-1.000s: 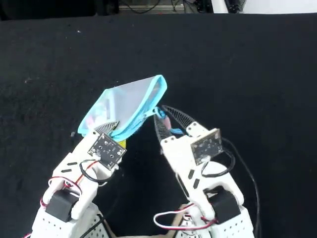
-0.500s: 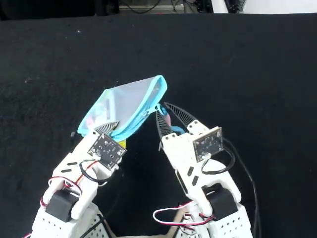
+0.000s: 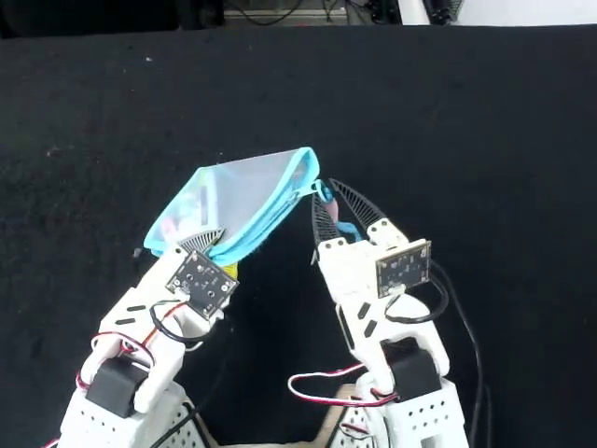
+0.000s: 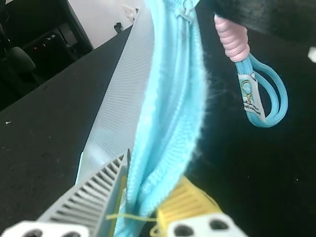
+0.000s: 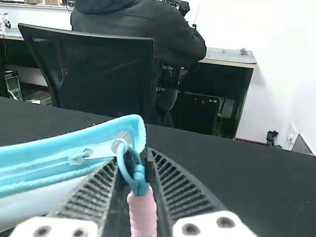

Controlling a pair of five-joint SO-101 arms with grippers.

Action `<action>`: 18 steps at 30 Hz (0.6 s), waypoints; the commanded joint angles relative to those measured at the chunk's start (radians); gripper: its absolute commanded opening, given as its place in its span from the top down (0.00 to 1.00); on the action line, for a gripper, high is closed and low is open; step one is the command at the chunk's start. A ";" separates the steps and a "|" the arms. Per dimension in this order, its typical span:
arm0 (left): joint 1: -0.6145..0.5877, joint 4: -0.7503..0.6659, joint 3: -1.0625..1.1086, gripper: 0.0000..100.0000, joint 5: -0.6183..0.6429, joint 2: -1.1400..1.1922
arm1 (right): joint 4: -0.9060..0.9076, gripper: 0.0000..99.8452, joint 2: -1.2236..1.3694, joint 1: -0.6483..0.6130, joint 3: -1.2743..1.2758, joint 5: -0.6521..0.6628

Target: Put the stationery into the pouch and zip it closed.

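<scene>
A black-covered table (image 3: 466,112) stands before a mesh office chair (image 5: 94,69) and a desk (image 5: 229,55).

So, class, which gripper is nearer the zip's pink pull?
Right. The right gripper is shut on the pink pull at the far corner of the pouch; the left gripper clamps the pouch's opposite end.

Through the translucent side of the light-blue zip pouch (image 3: 233,201), the stationery (image 3: 182,213) inside reads only as faint pink and green smudges, too vague to tell apart. The pouch's end towards the surface's near edge is covered by the left arm's jaws. The pink-sleeved blue cord pull (image 5: 140,210) is cut off by the right wrist picture's edge, and in the left wrist view its upper end slips behind a dark jaw.
</scene>
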 commanded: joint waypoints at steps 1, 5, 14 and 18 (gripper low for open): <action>0.005 0.034 -0.005 0.97 -0.003 0.015 | -0.046 0.99 -0.097 0.060 -0.018 -0.012; 0.005 0.043 -0.007 0.97 -0.003 0.014 | -0.046 0.99 -0.097 0.060 -0.016 -0.011; -0.004 0.084 -0.048 0.97 -0.005 0.014 | -0.112 0.99 -0.097 0.141 0.008 -0.014; 0.004 0.158 -0.116 0.97 -0.005 0.014 | -0.146 0.99 -0.097 0.138 0.035 -0.014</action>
